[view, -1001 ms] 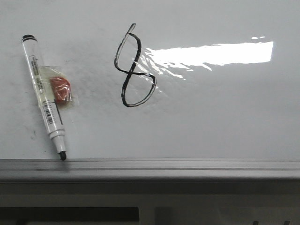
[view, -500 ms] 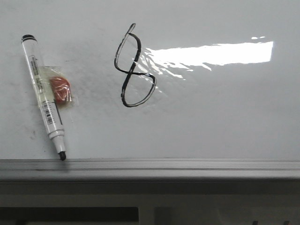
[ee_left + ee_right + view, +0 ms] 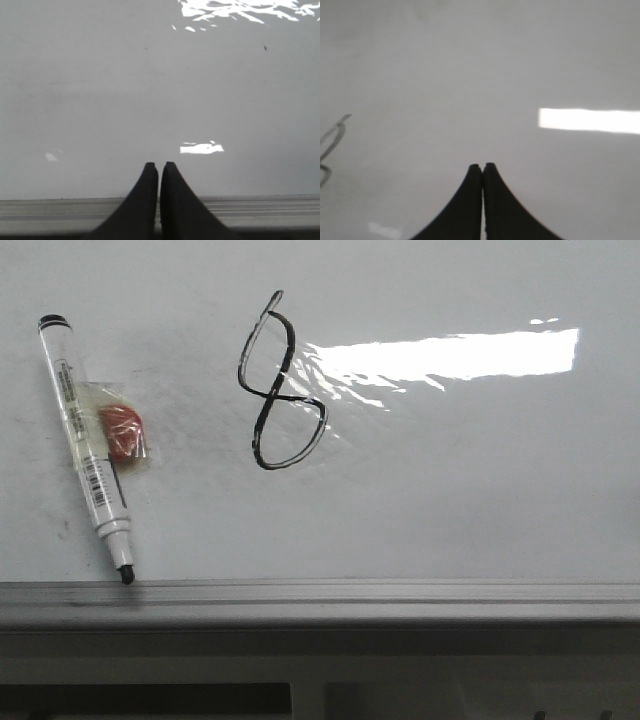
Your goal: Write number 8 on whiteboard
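Note:
A thin black slanted number 8 (image 3: 280,385) is drawn on the glossy whiteboard (image 3: 450,490), left of the bright glare. Part of it shows at the edge of the right wrist view (image 3: 330,145). A white marker (image 3: 88,455) with a black uncapped tip lies on the board at the left, its tip touching the grey rail (image 3: 320,595). My left gripper (image 3: 159,166) is shut and empty above the rail. My right gripper (image 3: 483,166) is shut and empty above bare board. Neither gripper shows in the front view.
A red object in clear tape (image 3: 122,432) is stuck to the marker's side. A bright light glare (image 3: 450,355) lies right of the 8. Below the rail is a dark ledge (image 3: 320,660).
The marker, the tape piece and the 8 have shifted slightly left in the front view. Nothing else differs.

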Robot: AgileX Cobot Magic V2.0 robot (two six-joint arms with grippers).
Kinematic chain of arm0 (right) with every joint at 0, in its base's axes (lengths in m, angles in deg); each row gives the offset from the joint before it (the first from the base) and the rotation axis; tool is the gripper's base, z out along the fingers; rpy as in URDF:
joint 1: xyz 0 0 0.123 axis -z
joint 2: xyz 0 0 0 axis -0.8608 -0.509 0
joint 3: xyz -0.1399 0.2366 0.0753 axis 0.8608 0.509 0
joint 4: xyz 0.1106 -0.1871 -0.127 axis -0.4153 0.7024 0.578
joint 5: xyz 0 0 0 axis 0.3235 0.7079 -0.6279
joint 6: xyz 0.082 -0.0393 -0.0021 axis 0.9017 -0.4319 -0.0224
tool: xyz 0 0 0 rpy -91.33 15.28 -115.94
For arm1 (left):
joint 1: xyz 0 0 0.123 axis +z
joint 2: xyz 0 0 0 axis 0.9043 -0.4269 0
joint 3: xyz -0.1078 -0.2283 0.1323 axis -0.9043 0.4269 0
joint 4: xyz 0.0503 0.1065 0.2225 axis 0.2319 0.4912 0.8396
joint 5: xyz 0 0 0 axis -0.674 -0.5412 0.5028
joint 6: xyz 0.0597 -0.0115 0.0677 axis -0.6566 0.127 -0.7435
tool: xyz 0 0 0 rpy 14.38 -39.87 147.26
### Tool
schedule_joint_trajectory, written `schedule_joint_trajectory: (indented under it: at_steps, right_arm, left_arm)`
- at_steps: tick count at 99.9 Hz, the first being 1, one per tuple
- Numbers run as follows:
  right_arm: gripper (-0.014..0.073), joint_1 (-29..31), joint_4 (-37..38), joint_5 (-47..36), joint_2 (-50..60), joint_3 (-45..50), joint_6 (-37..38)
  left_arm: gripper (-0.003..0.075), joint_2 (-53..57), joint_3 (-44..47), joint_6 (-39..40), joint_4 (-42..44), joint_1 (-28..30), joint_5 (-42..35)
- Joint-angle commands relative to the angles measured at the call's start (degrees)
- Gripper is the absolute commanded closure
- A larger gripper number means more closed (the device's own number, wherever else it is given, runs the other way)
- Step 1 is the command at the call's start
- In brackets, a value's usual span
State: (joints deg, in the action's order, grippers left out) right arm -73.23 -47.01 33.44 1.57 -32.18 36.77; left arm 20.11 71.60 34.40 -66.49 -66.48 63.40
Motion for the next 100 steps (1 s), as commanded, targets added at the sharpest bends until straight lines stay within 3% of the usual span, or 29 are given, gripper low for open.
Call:
schedule_joint_trajectory:
  at_steps: [1,18,43,60,100]
  right_arm:
    - [0.0658,7.2,-0.5,0.0,1.2,0.7,2.4]
    - [0.0658,16.3,-0.6,12.6,5.9,0.7,2.7]
    - [0.0658,20.3,-2.2,26.1,7.8,0.7,2.8]
    - [0.0658,20.5,-2.2,30.7,7.8,0.7,1.9]
    - [0.0658,20.5,-2.2,30.4,7.8,0.7,1.0]
  left_arm:
    - [0.0741,1.6,2.3,0.0,-0.2,0.0,-2.6]
    - [0.0741,1.6,2.3,0.0,-0.2,0.0,-2.6]
    - [0.0741,1.6,2.3,0.0,-0.2,0.0,-2.6]
    - [0.0741,1.6,2.3,0.0,-0.2,0.0,-2.6]
    - [0.0741,1.6,2.3,0.0,-0.2,0.0,-2.6]
